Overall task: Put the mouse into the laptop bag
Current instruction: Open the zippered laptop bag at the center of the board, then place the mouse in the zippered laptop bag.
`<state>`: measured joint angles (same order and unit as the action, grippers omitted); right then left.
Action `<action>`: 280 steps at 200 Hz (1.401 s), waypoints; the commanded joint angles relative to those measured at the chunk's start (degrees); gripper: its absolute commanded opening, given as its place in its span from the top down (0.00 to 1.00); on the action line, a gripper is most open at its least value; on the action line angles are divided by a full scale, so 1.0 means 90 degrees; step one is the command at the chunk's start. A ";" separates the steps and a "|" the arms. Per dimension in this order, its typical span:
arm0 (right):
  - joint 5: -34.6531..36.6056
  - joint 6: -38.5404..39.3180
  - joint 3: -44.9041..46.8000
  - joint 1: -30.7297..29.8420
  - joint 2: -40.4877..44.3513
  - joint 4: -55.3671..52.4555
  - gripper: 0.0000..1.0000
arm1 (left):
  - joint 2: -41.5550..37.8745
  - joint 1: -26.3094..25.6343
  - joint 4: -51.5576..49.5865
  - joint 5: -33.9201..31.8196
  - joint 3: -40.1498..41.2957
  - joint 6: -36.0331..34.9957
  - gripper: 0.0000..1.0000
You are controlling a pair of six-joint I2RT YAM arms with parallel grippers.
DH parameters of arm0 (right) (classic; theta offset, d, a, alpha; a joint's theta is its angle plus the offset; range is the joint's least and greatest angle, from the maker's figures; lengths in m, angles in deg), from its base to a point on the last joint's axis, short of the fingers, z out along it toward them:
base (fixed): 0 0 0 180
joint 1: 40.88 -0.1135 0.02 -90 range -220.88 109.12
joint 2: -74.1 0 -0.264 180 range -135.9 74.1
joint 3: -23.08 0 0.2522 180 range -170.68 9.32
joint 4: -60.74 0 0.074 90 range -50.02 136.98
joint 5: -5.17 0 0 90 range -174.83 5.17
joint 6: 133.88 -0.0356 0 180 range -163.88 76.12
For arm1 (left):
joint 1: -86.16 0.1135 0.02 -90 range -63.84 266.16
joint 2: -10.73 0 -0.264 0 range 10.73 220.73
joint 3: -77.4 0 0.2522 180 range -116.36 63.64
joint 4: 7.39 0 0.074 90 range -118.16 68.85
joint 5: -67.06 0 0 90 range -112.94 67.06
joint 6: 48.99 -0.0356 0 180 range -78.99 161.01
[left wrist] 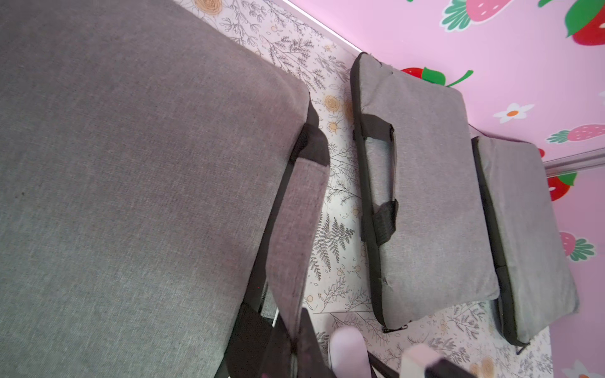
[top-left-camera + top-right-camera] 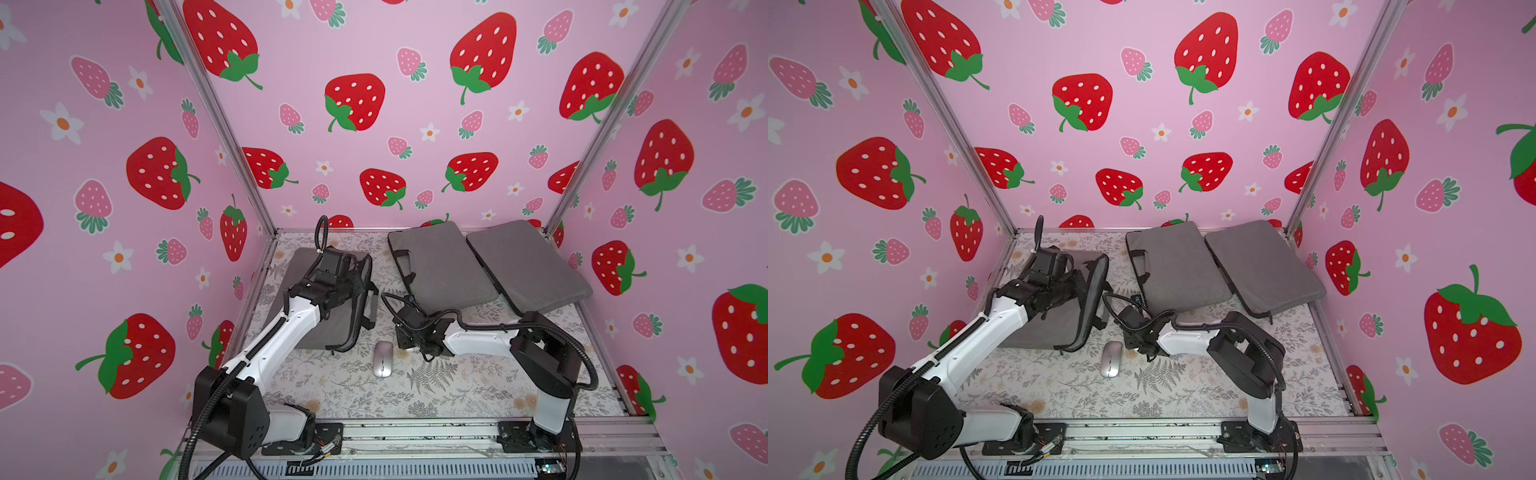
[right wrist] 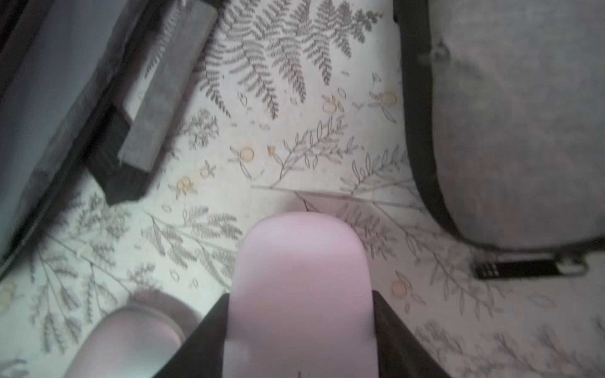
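The left gripper (image 2: 354,291) is clamped tight on the raised flap of the laptop bag (image 2: 328,332), with that edge standing up off the grey body. The right gripper (image 2: 408,347) hangs low over the table (image 2: 457,395), jaws closed on a pale mouse. The silver mouse (image 2: 382,359) lies flat just beside it, near the bag's open corner. Farther back, a second grey bag (image 2: 440,266) and a third grey bag (image 2: 528,266) lie edge to edge. The table wears a fern-and-flower print. Pink walls (image 2: 415,104) with strawberries and white flowers enclose three sides, with aluminium posts (image 2: 582,174) at the corners.
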<state>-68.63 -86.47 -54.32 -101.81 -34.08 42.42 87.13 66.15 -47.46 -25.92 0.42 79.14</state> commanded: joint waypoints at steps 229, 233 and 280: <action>-0.3208 -0.1173 -0.7228 0.1595 -0.4472 -0.0518 0.30 | 0.0017 -0.0386 0.0783 0.1349 0.0089 0.0422 1.00; -0.3247 -0.1192 -0.7314 0.1582 -0.4539 -0.0524 0.29 | 0.0017 -0.0392 0.0783 0.1347 0.0089 0.0422 1.00; -0.3642 -0.1206 -0.7658 0.1502 -0.4751 -0.0617 0.28 | 0.0007 -0.0394 0.0738 0.1333 0.0062 0.0383 1.00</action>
<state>-97.85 -95.96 -122.40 -87.36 -77.14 37.57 87.74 63.16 -42.19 -15.32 2.06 82.44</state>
